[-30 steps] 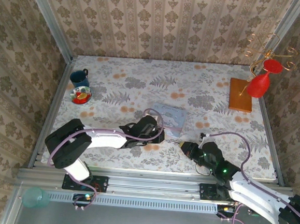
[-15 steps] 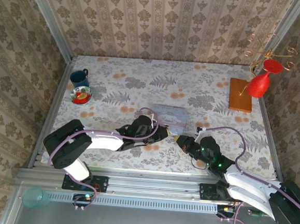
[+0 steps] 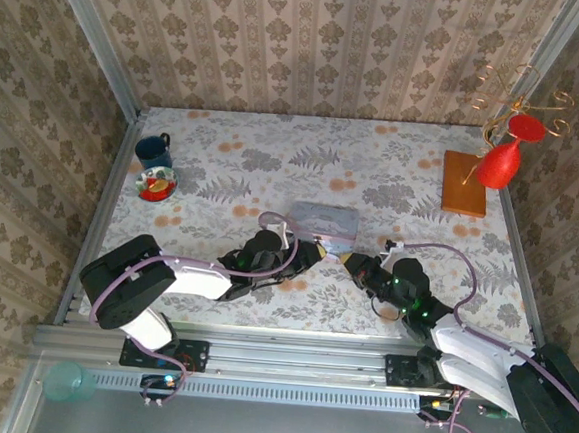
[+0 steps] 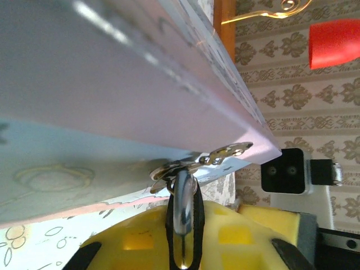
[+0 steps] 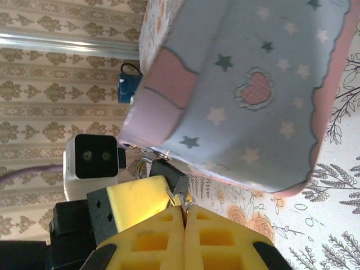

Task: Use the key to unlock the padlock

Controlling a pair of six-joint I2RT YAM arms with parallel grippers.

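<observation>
Top external view, watched from my remote station: both arms meet at the near side of one pastel tin box [image 3: 324, 220] on the flowered table [image 3: 273, 165]. The left gripper [image 3: 310, 252] and right gripper [image 3: 352, 266] are almost tip to tip.

Around them I count one blue mug [image 3: 154, 149] and one small dish [image 3: 156, 183] at the far left. One wooden stand [image 3: 465, 183] with one red glass [image 3: 499, 163] is at the far right. All four sit well apart from the arms.

The box itself crowds the work. In the left wrist view its wall looms just above the padlock [image 4: 182, 216], which is hooked at the box's metal clasp [image 4: 222, 153] and clamped between the left claw's yellow fingers [image 4: 135, 242].

In the right wrist view I see the right claw's fingers [image 5: 152, 242] pressed flat together, pinching the key [image 5: 181, 197] at their tips. The key is just beside the padlock; I cannot tell whether they touch.

Wallpapered walls [image 3: 314, 38] close three sides. The table's far half lies open, while the near rail [image 3: 289, 355] sits close behind both wrists.
</observation>
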